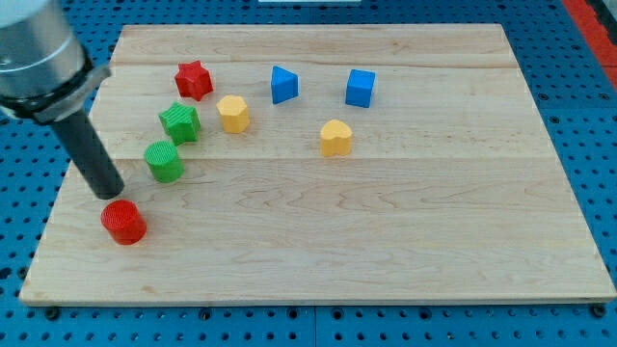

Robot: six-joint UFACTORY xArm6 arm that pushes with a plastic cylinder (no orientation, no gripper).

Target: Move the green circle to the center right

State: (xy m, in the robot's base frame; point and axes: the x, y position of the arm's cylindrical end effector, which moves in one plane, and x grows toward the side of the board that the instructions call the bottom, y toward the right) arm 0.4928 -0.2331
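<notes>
Pale wooden surface [386,241], planks with visible grain, matt and smooth. Ribbed, layered plastic look on green circle [164,161], green star [180,122] and red cylinder [123,222]; matt. Smoother, faintly shiny plastic on blue cube [360,88] and yellow heart [335,138]. Dark matt rod, my tip [112,196] included; grey satin housing [34,53] above. Perforated blue board [578,116] beneath.

A light wooden worktop [386,241] lies on a blue base [569,77] full of small holes. A red patch [596,14] shows at the view's top right.
</notes>
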